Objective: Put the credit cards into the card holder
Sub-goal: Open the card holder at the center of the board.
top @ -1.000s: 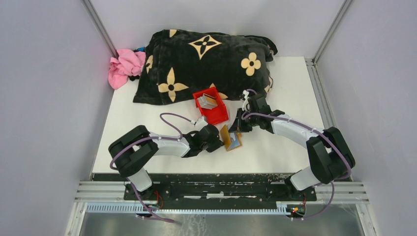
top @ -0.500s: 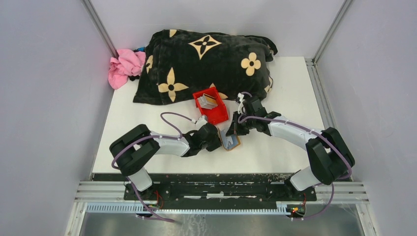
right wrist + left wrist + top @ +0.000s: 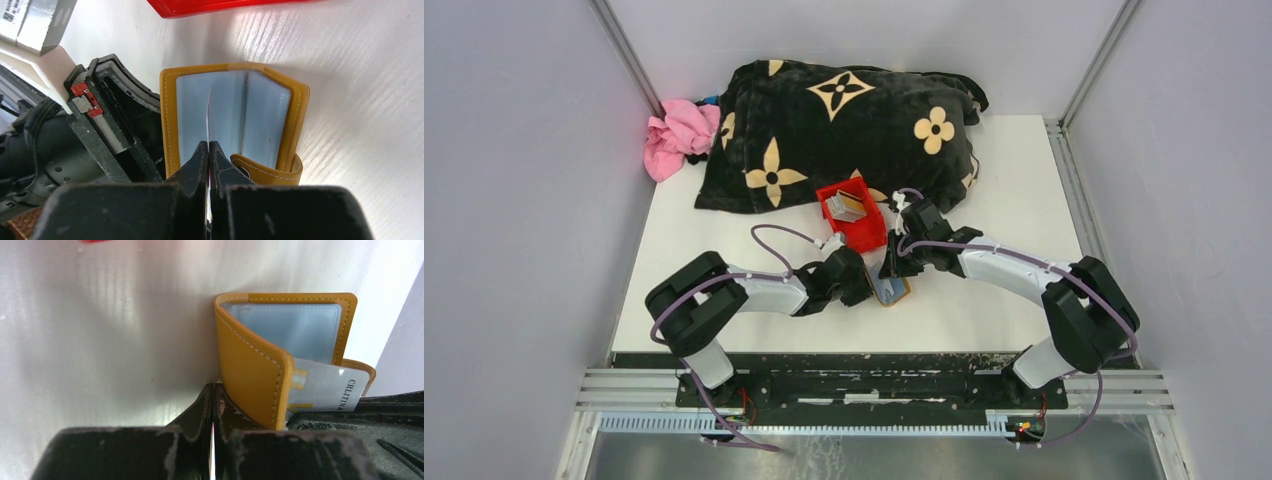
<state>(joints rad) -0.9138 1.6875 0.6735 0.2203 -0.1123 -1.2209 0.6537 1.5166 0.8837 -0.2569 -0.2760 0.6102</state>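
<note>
**Right arm swings in and brings a card down to the open holder**

Over the last second the right gripper (image 3: 894, 262) has travelled from right of centre in the top view leftward and down the frame. It now hangs directly over the card holder (image 3: 892, 290). The holder itself has shifted slightly and opened flatter. This reads as the insertion step beginning: the card has reached the pockets but is not yet seated.

The right fingers are clenched on a thin card (image 3: 208, 112), seen edge-on in the right wrist view, its far edge over the left of the two pocket leaves. In the left wrist view the same card (image 3: 325, 387) shows as a pale face with printed lettering, poking out behind the curled cover.

The left gripper (image 3: 864, 283) has its fingers pressed together. They sit hard against the holder's left cover, apparently bracing it; whether any leather is pinched cannot be told.

The holder lies on the white tabletop (image 3: 1004, 200) at frame centre, just below the red bin (image 3: 871, 238), where more cards (image 3: 848, 205) wait. It is tan, stitched along its edges, with cloudy clear pockets, its strap curled at one corner.
</note>
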